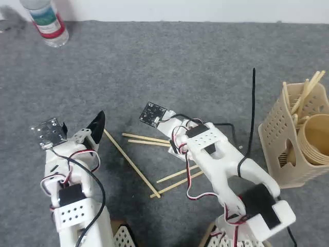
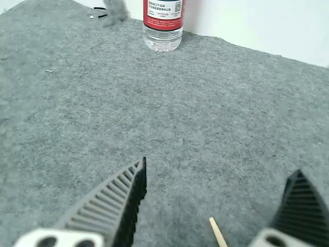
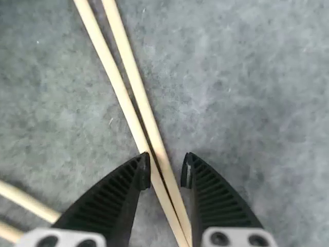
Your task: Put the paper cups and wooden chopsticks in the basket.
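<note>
Wooden chopsticks (image 3: 143, 103), two lying side by side and nearly touching on the grey felt tabletop (image 1: 205, 62), are the pair in hand. They look light, stiff and smooth, likely to roll or scissor apart if pinched off-centre. I would take hold across both at once, near mid-length, so they lift level. The right pincer (image 3: 164, 167) is directly over them, its jaws a narrow gap apart with both sticks running between. One fingertip sits against the outer stick and the other is just clear, so nothing appears clamped yet. In the high view a long single chopstick (image 1: 131, 163) lies slanted just beside this pair, and a second pair (image 1: 180, 180) lies partly under the right arm. The left pincer (image 2: 220, 165) is spread wide and holds nothing, well above the felt, with the tip of a chopstick (image 2: 217, 234) showing between its jaws. The perforated basket (image 1: 277, 149) stands well apart at the right edge, with stacked paper cups (image 1: 316, 139) and several chopsticks inside. A water bottle (image 1: 49, 23) stands at the far left corner.
</note>
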Controlling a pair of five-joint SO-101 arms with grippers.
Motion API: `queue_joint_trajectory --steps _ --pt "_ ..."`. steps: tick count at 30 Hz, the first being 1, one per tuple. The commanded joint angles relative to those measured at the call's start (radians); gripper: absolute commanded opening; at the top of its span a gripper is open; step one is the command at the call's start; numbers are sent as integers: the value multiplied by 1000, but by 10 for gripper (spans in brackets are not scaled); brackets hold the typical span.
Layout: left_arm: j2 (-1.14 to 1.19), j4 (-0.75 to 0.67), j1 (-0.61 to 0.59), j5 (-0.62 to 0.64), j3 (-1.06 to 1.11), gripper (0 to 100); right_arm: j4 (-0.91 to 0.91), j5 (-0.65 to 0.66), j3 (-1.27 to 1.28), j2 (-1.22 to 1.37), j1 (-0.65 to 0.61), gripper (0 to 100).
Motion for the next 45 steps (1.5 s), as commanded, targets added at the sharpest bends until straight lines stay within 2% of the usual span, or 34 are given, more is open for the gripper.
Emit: queue_joint_trajectory --steps 1,5,13,22,32,35,42,45 --pt "-14 -18 -9 20 -24 386 -19 18 -21 -7 -10 109" --pt "-14 -18 -5 20 -24 386 -16 69 -18 -7 -15 108" --pt "-14 -18 18 -3 -22 386 22 80 -23 -7 -101 108" --pt "-14 -18 18 -6 -22 386 -5 81 -43 2 -41 107" --pt "-14 -17 18 -6 -22 386 13 84 -48 4 -36 107" --pt "-14 -17 18 -6 -22 386 73 129 -89 41 -36 107" --pt "-12 -17 18 -6 -22 386 308 129 -370 278 -36 107" --pt "-12 -17 18 -6 -22 386 332 129 -399 300 -36 91"
